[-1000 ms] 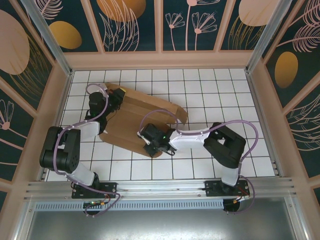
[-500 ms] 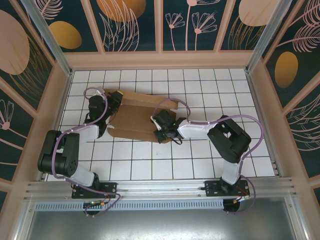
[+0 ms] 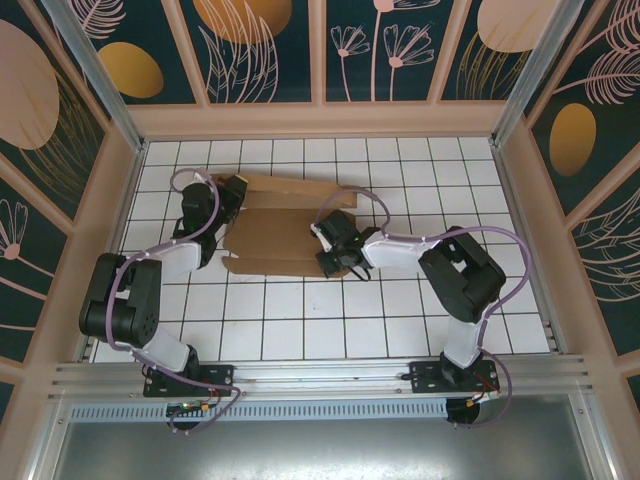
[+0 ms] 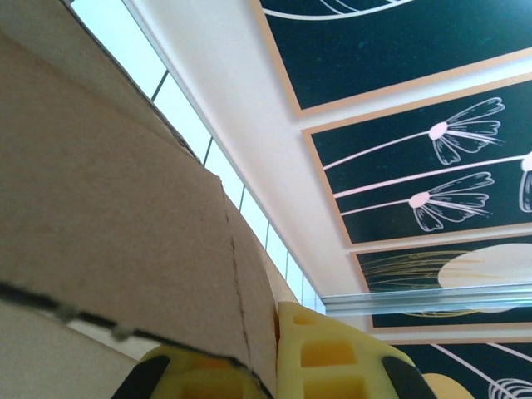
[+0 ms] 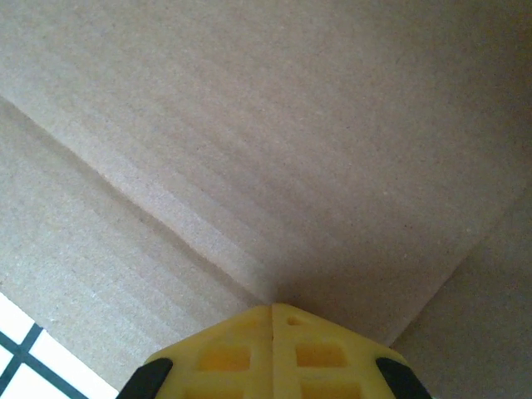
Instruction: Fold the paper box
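Cardboard count: one paper box [image 3: 285,225], two arms.

Top view: the box lies mid tabletop [image 3: 400,320], long axis left-right. The left gripper [image 3: 230,195] sits at its left end and the right gripper [image 3: 335,243] at its right end, the right one nearer.

Left wrist: fingers [image 4: 332,357] clenched, cardboard pinched between them. A flap rises up-left of them, its edge between the tips.

Right wrist: fingers [image 5: 224,359] clenched, empty, tips butted into a crease with cardboard dead ahead. Next push likely runs inward along that axis.
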